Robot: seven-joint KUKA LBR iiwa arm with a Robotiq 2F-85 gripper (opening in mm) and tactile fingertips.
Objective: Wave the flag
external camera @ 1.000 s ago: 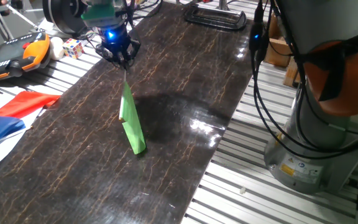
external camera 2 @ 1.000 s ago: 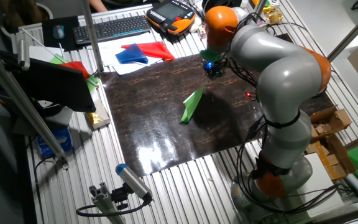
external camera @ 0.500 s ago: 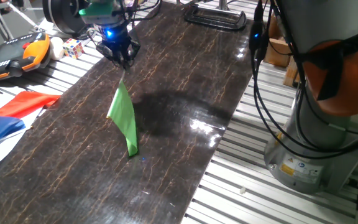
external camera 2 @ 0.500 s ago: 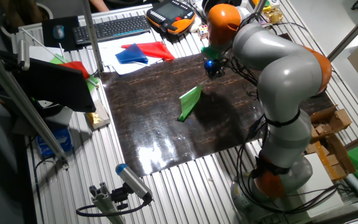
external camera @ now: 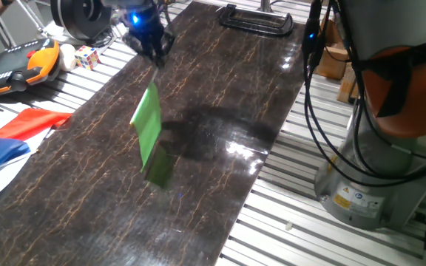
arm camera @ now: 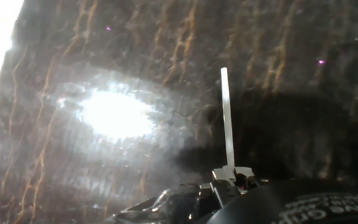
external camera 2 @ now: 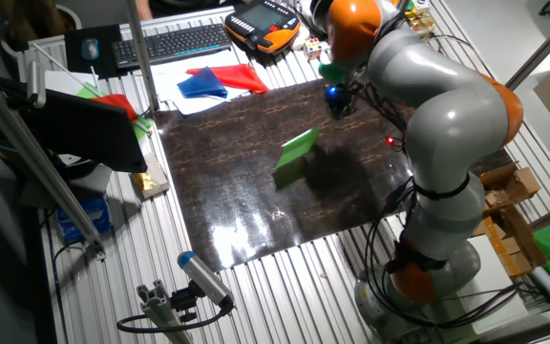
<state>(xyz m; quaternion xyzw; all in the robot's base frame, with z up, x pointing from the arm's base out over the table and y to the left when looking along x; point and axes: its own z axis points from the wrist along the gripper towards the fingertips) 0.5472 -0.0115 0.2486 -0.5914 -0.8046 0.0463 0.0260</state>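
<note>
Flag (external camera: 148,133), mid-left of frame: light, limp cloth on thin stiff stick, which your gripper (external camera: 156,58) apparently pinches at its top end; grip there.

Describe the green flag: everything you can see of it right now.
The flag is a small bright green rectangular sheet, cloth by its look, on a thin white stick. The gripper holds the stick's upper end, so the flag hangs below it above the dark marbled tabletop. The cloth's lower part looks motion-blurred. From the hand view only the stick shows, pinched between the fingers; the cloth appears edge-on.
</note>
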